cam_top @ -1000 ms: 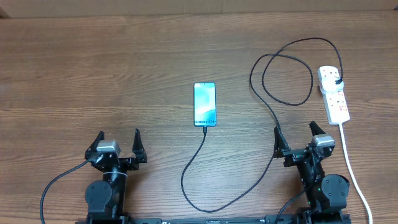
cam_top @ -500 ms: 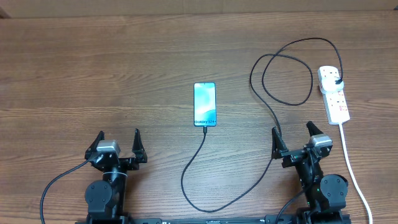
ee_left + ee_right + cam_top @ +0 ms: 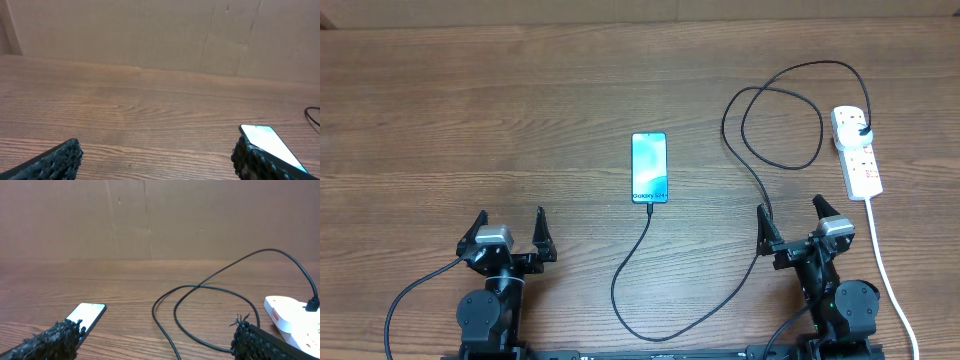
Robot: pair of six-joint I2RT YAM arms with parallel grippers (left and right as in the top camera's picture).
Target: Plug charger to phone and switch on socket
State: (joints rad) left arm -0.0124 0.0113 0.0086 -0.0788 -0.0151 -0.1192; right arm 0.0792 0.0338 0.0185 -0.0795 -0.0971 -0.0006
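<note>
The phone (image 3: 650, 167) lies flat mid-table with its cyan screen lit. The black charger cable (image 3: 757, 172) has its small tip in the phone's near end, loops across the table, and its black plug (image 3: 863, 131) sits in the white socket strip (image 3: 856, 152) at the right. My left gripper (image 3: 512, 227) is open and empty at the near left. My right gripper (image 3: 792, 219) is open and empty at the near right, beside the cable. The phone shows in the left wrist view (image 3: 270, 145) and the right wrist view (image 3: 86, 314). The cable (image 3: 200, 305) also shows there, the strip only in the right wrist view.
The strip's white cord (image 3: 885, 265) runs down the right side past my right arm. A cardboard wall (image 3: 160, 220) stands behind the table's far edge.
My right gripper has shifted slightly to the left. The left arm, phone, cable and strip have not moved.
</note>
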